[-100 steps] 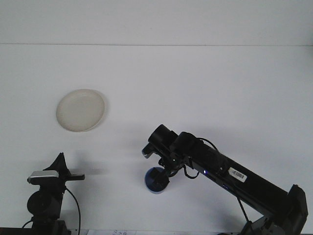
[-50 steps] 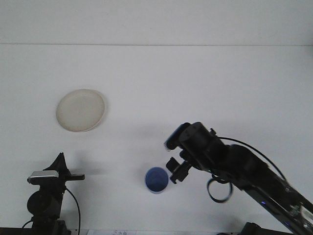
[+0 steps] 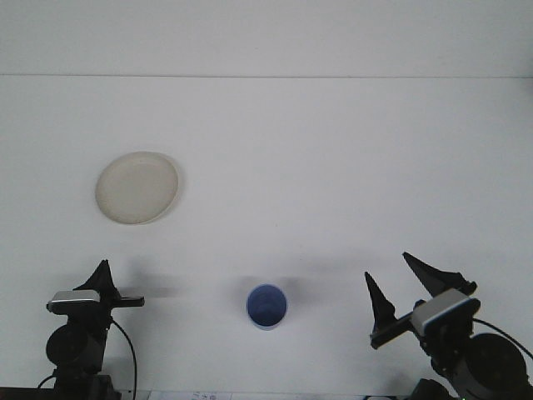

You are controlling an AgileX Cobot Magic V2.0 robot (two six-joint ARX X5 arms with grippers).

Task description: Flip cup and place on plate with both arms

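Observation:
A blue cup [image 3: 266, 307] stands upright with its mouth facing up, near the front edge at the centre of the white table. The cream plate [image 3: 137, 187] lies bare at the left, well beyond the cup. My right gripper [image 3: 400, 283] is pulled back to the front right, open and holding nothing, a good gap right of the cup. At the front left my left gripper [image 3: 123, 283] rests low, closed and holding nothing, left of the cup and in front of the plate.
The white table [image 3: 333, 167] stretches back to a far edge line near the top of the view. Both arm bases sit at the bottom corners.
The right arm let go of the cup and withdrew from above it to the front right corner. The cup now stands free. The left arm has not moved.

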